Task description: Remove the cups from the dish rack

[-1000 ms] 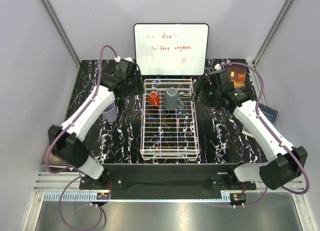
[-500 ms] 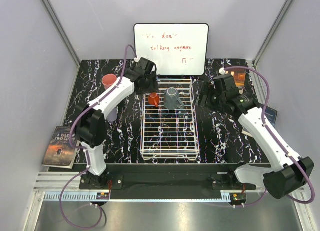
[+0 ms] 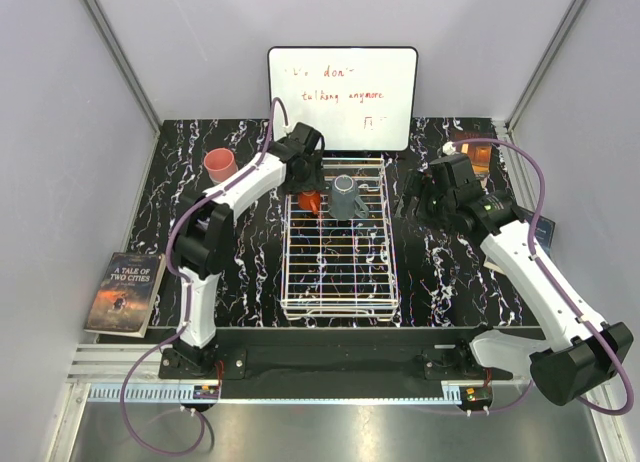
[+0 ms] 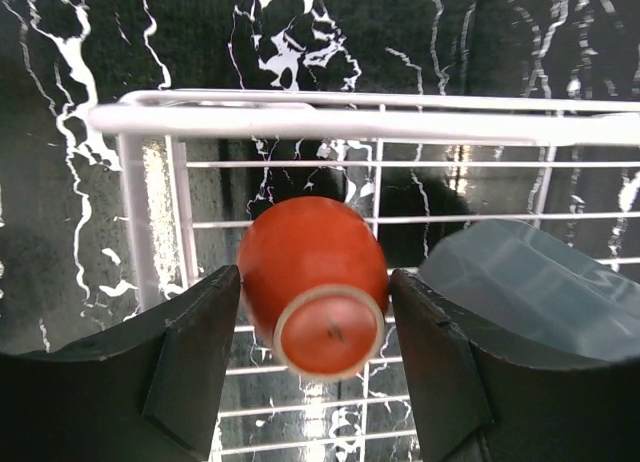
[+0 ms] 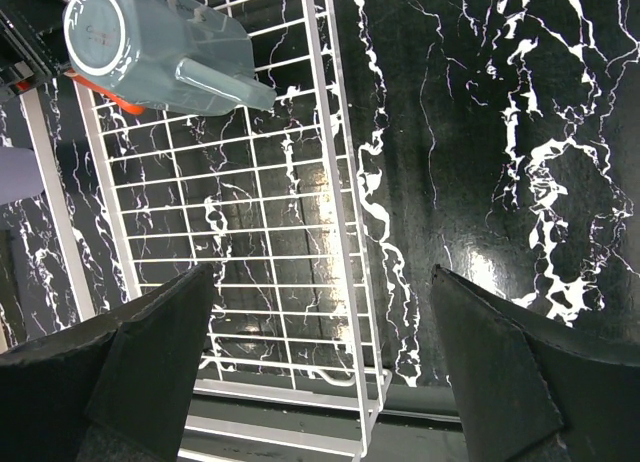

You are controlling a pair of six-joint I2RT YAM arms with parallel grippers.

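The white wire dish rack (image 3: 340, 272) sits mid-table. In its far end lie the small orange-red cup (image 3: 311, 202) and the dark grey mug (image 3: 347, 196), both bottom-up. My left gripper (image 3: 306, 180) is over the rack's far left corner. In the left wrist view its jaws (image 4: 315, 274) are open and straddle the orange-red cup (image 4: 312, 282) closely, with the mug (image 4: 520, 282) just to the right. My right gripper (image 3: 412, 197) is open and empty above the rack's right rim (image 5: 335, 212), with the mug (image 5: 160, 57) far from it. The pink cup (image 3: 220, 165) stands on the table at the left. The lavender cup shows at the left edge of the right wrist view; the pale green cup is hidden.
A whiteboard (image 3: 342, 97) with red writing stands behind the rack. A book (image 3: 126, 292) lies off the table's left edge. An orange box (image 3: 478, 154) and a dark card (image 3: 537, 227) are at the right. My left arm (image 3: 215, 222) crosses the left side.
My left arm came down at the rack's far left corner and brought its jaws around the orange-red cup. My right gripper drifted slightly nearer and to the right.
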